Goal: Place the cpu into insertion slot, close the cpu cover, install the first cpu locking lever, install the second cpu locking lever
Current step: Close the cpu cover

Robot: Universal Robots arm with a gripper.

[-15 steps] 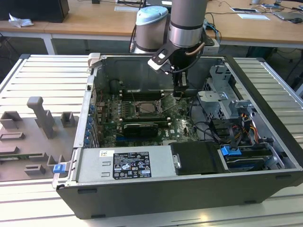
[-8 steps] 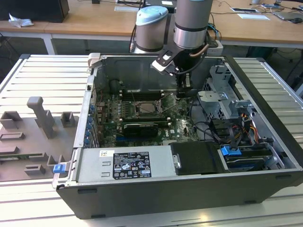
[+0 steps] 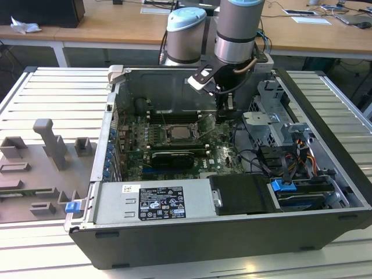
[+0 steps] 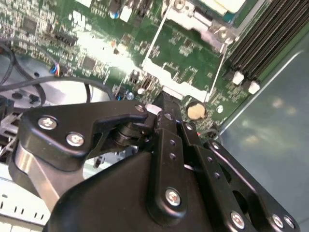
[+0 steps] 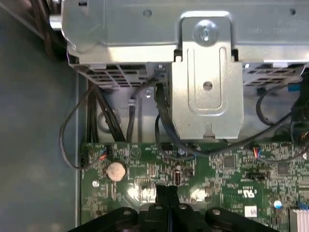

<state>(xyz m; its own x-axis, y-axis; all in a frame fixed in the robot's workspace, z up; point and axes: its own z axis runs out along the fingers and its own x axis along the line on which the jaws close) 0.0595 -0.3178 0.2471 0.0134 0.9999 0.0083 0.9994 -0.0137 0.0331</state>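
Inside the open computer case, the cpu (image 3: 178,132) lies flat in the insertion slot (image 3: 174,141) on the green board; its pale top also appears in the second wrist view (image 4: 227,4). The cpu cover (image 3: 204,125) stands tilted up on the side of the slot toward the exterior view's right. In the second wrist view the cover (image 4: 177,90) is a silvery frame with the board showing through its window. My gripper (image 3: 225,109) hangs just beside the cover's raised edge, fingers shut with nothing between them (image 4: 163,102) (image 5: 167,191).
Black memory slots (image 4: 265,34) run beside the socket. A coin battery (image 5: 116,170) sits on the board near the fingertips. A metal drive cage (image 5: 205,82) with loose cables stands close by. The power supply (image 3: 154,203) fills the case front; grey fixtures (image 3: 49,145) lie outside.
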